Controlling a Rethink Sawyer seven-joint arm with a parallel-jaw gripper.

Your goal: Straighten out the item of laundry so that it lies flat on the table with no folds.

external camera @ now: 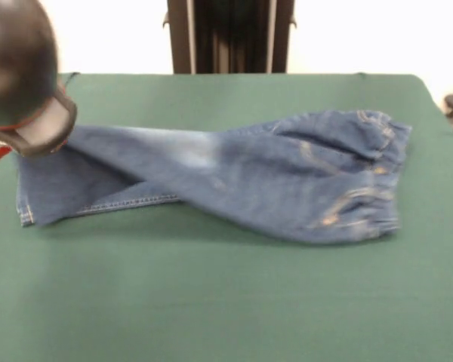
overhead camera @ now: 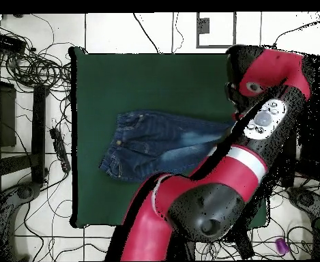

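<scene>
**End effector over the cuff end, jeans running lengthwise away from it**

End effector (external camera: 30,124) hanging at the left edge of the front view, directly above or against the cuff end of the jeans (external camera: 234,181); fingers hidden behind the round black-and-grey housing, so open or closed cannot be told, nor whether any cloth is pinched.

Jeans lying across the middle of the green tabletop (external camera: 226,302), long axis side to side in the front view: elastic waistband at the right, legs tapering toward the left and ending under the end effector. Not flat: one leg crossed over the other, the lower cuff poking out below with its hem stitching showing, and a diagonal fold where the upper leg overlaps.

Seen from overhead, same layout mirrored: waistband of the jeans (overhead camera: 155,147) toward the picture's left, legs vanishing under the red arm (overhead camera: 244,164) at the right.

Judged from this: garment extends wholly to one side of the end effector, along its own length, so any spreading pull likely works at the leg end, away from the waistband and across the overlap.
</scene>
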